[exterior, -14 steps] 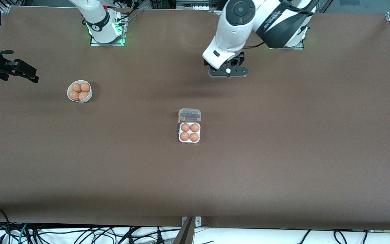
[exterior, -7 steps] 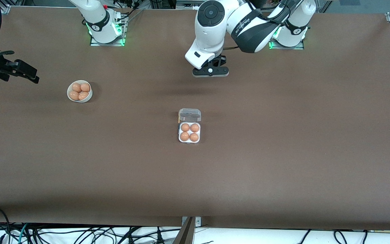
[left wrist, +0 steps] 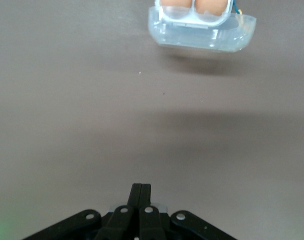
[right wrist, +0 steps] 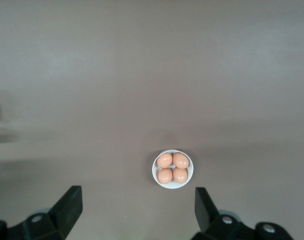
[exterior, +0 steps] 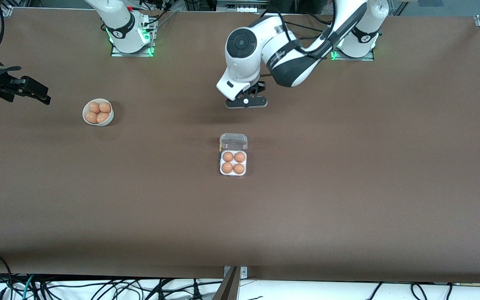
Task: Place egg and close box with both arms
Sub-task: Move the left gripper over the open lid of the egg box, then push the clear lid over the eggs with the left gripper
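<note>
The box (exterior: 233,163) lies mid-table with its clear lid (exterior: 233,141) swung open toward the robots' bases. Several orange-brown eggs (exterior: 228,156) fill its cells. In the left wrist view the box's lid (left wrist: 201,35) shows with two eggs (left wrist: 211,4) at the frame's edge. My left gripper (exterior: 246,102) (left wrist: 141,188) hangs shut and empty over bare table between the lid and the left arm's base. My right gripper (exterior: 36,90) (right wrist: 137,198) is wide open and empty, high over the table beside the bowl at the right arm's end.
A round white bowl (exterior: 98,112) (right wrist: 172,169) with several more eggs stands toward the right arm's end of the table. Brown tabletop surrounds the box on all sides. Cables hang under the table edge nearest the front camera.
The left arm has swung its gripper from near its base toward the box and the right arm's end. The right gripper has barely shifted. Box and bowl are unmoved.
</note>
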`<state>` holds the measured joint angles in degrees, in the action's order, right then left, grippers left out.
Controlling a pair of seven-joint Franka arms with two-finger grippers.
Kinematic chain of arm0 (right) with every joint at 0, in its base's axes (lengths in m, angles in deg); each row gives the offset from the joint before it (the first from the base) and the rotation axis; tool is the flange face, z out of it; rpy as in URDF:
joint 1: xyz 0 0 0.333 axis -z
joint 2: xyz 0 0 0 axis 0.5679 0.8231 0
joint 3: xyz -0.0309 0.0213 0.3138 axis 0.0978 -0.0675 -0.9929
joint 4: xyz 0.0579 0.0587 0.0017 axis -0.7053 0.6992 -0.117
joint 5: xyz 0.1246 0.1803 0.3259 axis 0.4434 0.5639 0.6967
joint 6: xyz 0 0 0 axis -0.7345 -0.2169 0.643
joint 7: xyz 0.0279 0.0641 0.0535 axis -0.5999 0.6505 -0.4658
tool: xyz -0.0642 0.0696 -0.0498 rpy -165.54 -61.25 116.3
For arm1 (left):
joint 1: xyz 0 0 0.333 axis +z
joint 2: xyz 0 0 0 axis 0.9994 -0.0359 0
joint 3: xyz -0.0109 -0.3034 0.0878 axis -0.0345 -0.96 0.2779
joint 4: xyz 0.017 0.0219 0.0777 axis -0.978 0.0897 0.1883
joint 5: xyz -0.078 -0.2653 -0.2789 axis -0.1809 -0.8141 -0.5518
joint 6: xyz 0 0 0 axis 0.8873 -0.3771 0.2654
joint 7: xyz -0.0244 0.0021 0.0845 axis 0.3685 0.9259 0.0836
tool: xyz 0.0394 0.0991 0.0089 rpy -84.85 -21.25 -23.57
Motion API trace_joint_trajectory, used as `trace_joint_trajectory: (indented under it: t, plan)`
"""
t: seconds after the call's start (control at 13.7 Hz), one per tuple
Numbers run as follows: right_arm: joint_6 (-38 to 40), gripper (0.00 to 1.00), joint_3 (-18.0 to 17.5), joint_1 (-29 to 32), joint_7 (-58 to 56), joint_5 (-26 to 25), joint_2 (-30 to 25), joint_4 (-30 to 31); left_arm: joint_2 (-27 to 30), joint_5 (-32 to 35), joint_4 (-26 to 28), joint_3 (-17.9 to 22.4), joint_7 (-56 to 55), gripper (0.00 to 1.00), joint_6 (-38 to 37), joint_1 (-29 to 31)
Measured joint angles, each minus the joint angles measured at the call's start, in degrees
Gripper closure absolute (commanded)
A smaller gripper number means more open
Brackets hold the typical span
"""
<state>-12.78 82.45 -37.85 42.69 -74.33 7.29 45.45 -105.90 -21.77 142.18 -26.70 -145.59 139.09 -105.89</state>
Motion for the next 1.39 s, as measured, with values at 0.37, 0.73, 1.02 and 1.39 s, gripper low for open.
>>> trace_joint_trajectory:
  t: [0.37, 0.73, 1.02, 1.39]
  plan:
    - [-0.1, 0.0, -0.1, 0.0, 0.0, 0.0, 0.0, 0.0, -6.8, 0.3, -5.0, 0.4, -0.4, 1.0, 1.6, -0.2]
    - [-0.1, 0.0, -0.1, 0.0, 0.0, 0.0, 0.0, 0.0, -11.9, 0.3, -10.7, 3.3, -0.4, 1.0, 1.9, -2.8]
    - [-0.1, 0.0, -0.1, 0.0, 0.0, 0.0, 0.0, 0.0, -16.0, 0.3, -16.1, 5.1, -0.4, 1.0, 2.3, -4.3]
    - [-0.1, 0.0, -0.1, 0.0, 0.0, 0.0, 0.0, 0.0, -18.0, 0.3, -18.8, 7.1, 1.8, 1.0, 4.0, -4.7]
